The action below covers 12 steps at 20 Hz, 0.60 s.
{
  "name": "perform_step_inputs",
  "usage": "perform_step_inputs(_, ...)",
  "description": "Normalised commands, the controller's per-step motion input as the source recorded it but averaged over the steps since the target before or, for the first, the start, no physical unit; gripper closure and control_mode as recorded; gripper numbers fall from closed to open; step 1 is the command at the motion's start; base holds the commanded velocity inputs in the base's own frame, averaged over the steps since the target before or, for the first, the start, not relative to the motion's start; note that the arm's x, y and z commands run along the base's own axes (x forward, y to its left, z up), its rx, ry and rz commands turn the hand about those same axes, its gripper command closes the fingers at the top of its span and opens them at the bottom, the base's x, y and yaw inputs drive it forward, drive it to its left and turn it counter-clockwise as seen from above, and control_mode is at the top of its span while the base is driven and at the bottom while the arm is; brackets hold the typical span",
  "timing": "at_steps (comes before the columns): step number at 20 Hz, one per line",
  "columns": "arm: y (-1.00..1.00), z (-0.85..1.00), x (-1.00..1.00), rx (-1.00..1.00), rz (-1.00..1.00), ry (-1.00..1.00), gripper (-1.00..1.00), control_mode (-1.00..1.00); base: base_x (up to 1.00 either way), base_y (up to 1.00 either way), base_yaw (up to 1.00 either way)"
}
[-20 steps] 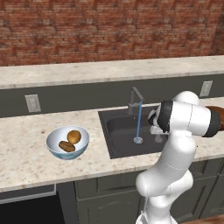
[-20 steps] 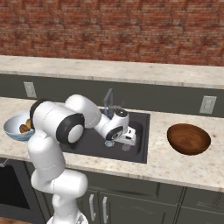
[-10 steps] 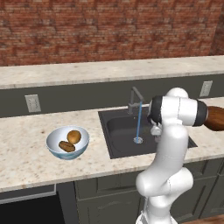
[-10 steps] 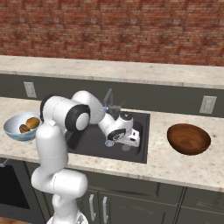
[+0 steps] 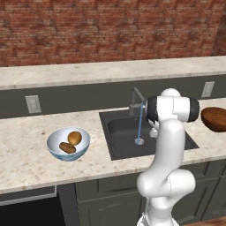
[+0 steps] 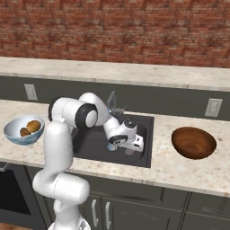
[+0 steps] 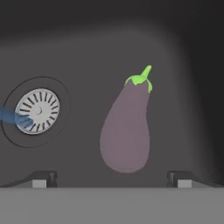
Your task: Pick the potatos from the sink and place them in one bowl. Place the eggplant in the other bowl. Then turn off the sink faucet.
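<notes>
While I held the gripper point(image 7: 112, 177) over the sink point(image 7: 87, 39) with its jaws spread wide and empty, the eggplant point(image 7: 126, 131) lay on the floor directly ahead between the fingertips, its long axis running away from me, stem farthest.

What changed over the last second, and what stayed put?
The arm swung further right over the sink, its elbow rising, carrying the gripper down into the basin; the fingers stand wide open on either side of the eggplant, nothing held. Unchanged: both potatos in the pale bowl, the brown bowl empty, water running from the faucet.
</notes>
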Motion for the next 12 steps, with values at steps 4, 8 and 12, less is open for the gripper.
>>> perform_step_inputs(4,-0.06,-0.28,0.22,0.0,0.0,-0.07,-1.0,-1.0,0.0,0.0,0.0)
perform_step_inputs(8,-0.11,-0.28,0.17,0.0,0.0,-0.06,-1.0,-1.0,0.0,0.0,0.0)
perform_step_inputs(12,-0.14,-0.29,0.14,0.0,0.0,-0.03,-1.0,-1.0,0.0,0.0,0.0)
